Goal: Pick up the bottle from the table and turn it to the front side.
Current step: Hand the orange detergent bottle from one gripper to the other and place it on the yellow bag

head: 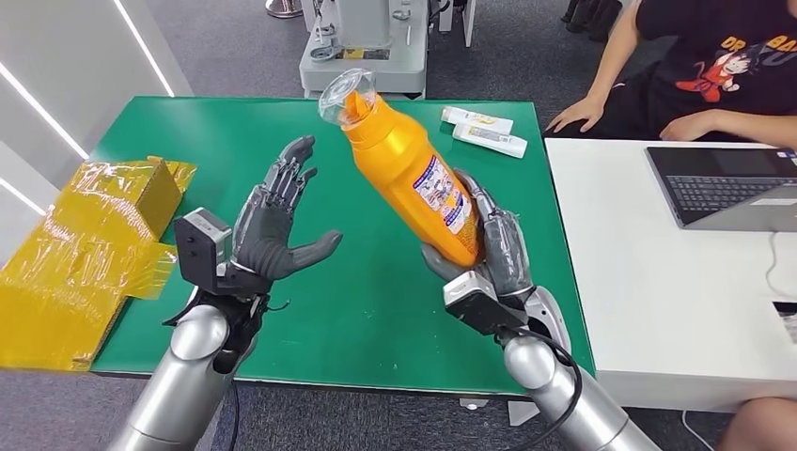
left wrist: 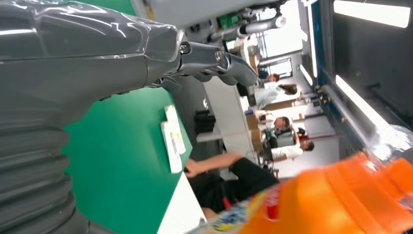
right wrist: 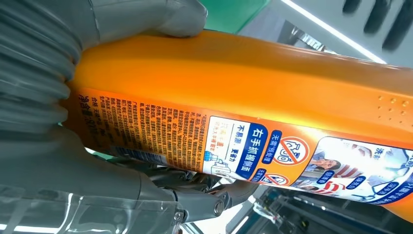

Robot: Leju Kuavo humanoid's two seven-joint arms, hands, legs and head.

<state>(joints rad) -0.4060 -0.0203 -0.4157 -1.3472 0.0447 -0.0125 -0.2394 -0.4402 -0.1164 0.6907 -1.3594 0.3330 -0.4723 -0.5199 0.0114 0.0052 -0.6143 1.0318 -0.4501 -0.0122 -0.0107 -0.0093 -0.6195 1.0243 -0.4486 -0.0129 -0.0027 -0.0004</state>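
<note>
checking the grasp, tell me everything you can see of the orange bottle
The orange bottle looks like glossy plastic, with a clear cap at its top and a printed label of small text and pictograms on the side facing the head camera. It is lifted off the green table, tilted with its cap leaning toward the robot's left. The right hand grips its lower end; the left hand is apart from it, fingers spread.

One orange bottle [head: 411, 169], two white tubes [head: 490, 134] at one o'clock — one laptop [head: 728, 186], one yellow box [head: 89, 254] at nine.

High head view, close wrist views
</note>
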